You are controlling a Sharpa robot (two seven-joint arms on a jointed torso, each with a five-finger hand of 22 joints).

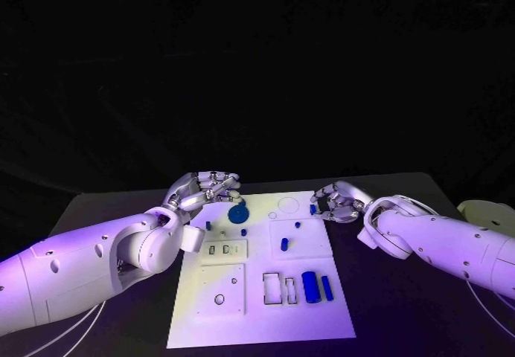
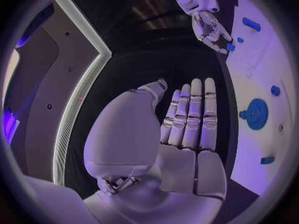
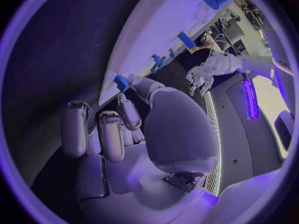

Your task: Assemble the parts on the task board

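Blue gear [image 1: 238,215] lies flat on the task board [image 1: 257,312].
My left robot hand [image 1: 204,190] hovers open; my right robot hand [image 1: 336,203] is open around a small blue part [image 1: 313,210].

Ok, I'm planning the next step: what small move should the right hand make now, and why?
Probably close the right fingers on the small blue part, to grip it. Its open fingers are around that part at the board's far right corner, not yet seated. The left hand holds nothing beside the blue gear.
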